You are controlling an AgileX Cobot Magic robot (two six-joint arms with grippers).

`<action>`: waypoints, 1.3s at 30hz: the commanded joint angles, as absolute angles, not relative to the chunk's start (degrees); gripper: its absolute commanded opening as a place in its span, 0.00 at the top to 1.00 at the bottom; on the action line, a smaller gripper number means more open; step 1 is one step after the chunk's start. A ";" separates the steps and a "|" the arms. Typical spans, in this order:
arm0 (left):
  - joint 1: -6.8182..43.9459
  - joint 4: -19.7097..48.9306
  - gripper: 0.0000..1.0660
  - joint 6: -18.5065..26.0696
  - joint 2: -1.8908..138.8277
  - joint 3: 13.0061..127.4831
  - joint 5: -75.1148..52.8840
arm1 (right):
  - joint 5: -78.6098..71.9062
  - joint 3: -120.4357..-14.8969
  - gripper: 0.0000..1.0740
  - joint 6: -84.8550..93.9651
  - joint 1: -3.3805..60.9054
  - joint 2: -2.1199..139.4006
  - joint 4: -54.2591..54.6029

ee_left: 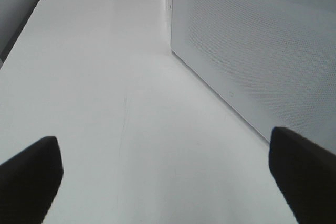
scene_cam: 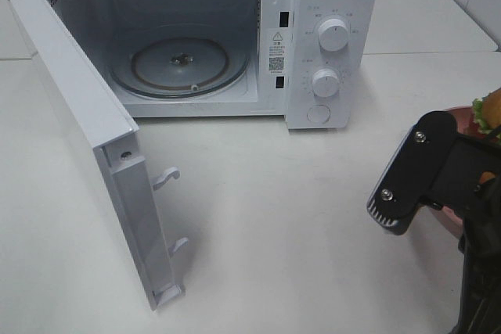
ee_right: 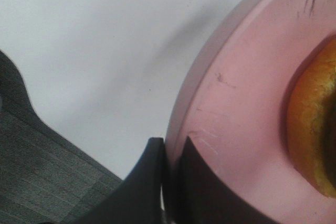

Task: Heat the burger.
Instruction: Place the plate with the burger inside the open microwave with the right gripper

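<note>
**Plate pinched at its rim, oven standing ready**

The right tool point(ee_right: 172, 149) is clamping its two fingers together on the rim of the pink plate point(ee_right: 236, 103). It is taking the plate and not the food, probably so the stacked layers are not being squashed or tipped. The burger point(scene_cam: 487, 109) is sitting on that plate toward the right side of the worktop point(scene_cam: 297, 217), well apart from the microwave point(scene_cam: 329, 37), and only its edge is showing in the high view.

The microwave is sitting along the far edge of the worktop. Its door point(scene_cam: 86, 131) is swinging fully out toward the near-left, leaving the glass turntable point(scene_cam: 180, 64) bare and giving the plate a wide path in from the right.

The left tool point(ee_left: 167, 174) is hovering with its fingers spread wide and holding nothing, just beside the door's outer face. It is likely waiting there to shut the door once the plate is inside.
</note>
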State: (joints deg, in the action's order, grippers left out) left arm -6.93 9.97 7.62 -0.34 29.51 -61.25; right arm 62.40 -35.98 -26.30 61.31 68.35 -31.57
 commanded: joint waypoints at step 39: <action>-7.10 10.54 0.06 7.22 -0.63 29.51 -61.48 | 46.41 -35.81 1.00 9.63 63.03 67.84 -38.16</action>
State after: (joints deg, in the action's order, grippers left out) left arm -6.93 9.97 7.62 -0.34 29.51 -61.25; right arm 48.30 -35.98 6.59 62.85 68.35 -34.55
